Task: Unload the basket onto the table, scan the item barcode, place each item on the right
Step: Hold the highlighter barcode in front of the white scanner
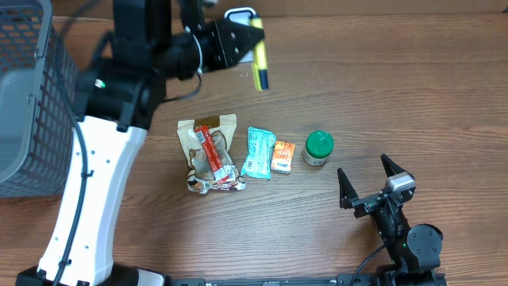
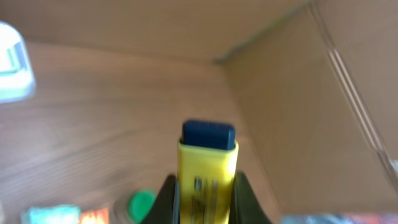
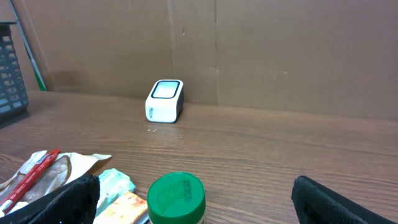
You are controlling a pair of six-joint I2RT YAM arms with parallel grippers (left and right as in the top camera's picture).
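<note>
My left claw (image 1: 255,38) gripped the marker (image 1: 260,67) tight, cap (image 1: 263,81) outward; the scanner (image 1: 240,14) sat just beside it, off its long axis, so a turn was probably needed.

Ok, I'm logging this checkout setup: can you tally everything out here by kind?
Soft packets: 2 (beige bag, teal packet)
Boxes: 1 (orange box)
Jars: 1 (green-lidded jar)
Capped sticks: 1 (yellow item in the left end effector)
Scanners: 1 (white scanner)
Baskets: 1 (grey basket)
Total: 7
</note>
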